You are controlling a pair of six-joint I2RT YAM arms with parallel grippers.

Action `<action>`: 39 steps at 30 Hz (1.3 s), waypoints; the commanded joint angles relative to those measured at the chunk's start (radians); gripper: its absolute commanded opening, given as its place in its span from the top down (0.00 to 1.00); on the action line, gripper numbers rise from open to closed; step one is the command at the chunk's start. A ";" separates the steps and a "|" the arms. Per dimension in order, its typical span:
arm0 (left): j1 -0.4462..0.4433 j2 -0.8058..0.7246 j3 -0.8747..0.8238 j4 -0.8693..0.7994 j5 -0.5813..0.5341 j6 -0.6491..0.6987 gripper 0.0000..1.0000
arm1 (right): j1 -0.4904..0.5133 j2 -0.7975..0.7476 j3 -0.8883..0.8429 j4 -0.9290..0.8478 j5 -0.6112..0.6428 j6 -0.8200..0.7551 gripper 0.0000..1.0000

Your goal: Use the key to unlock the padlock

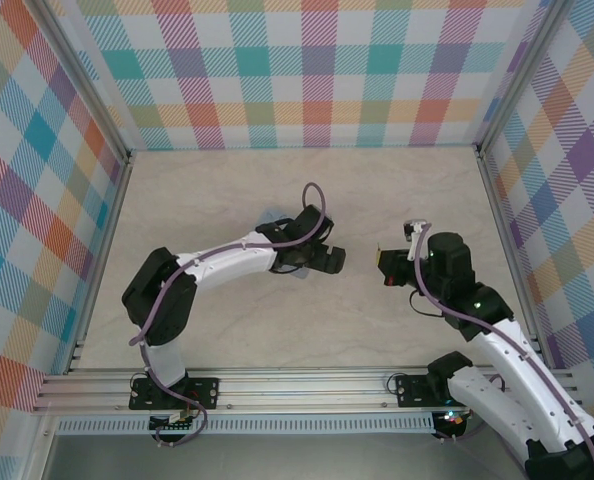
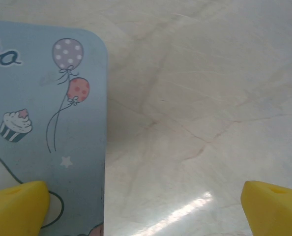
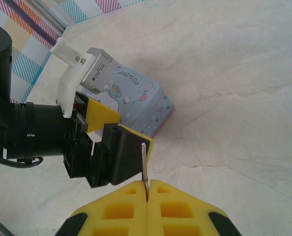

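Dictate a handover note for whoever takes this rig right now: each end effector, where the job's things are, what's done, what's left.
Left end effector: wide open and empty, one finger over the pale-blue cartoon tin, the other over bare table.
Right end effector: shut on the key, whose thin blade sticks out toward the left end effector, near the tin.
Done: the key is in hand.
Left: get hold of the padlock, insert the key, turn it.

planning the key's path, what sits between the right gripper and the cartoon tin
The open left gripper, over the edge of the tin. The right wrist view shows it just ahead of the right gripper, shut on the key.
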 commanded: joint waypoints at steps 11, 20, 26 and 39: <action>-0.027 0.161 0.201 -0.079 0.102 0.020 0.00 | -0.007 -0.054 0.037 -0.040 0.028 0.020 1.00; -0.012 0.000 0.143 -0.066 0.049 0.041 0.00 | -0.006 -0.026 0.025 -0.017 0.016 0.014 1.00; 0.029 -0.206 -0.009 -0.033 -0.029 0.046 0.00 | -0.006 -0.002 -0.004 0.052 -0.013 0.022 1.00; 0.080 -0.637 -0.722 0.605 0.035 -0.011 0.00 | -0.006 0.259 -0.098 0.494 -0.262 0.173 1.00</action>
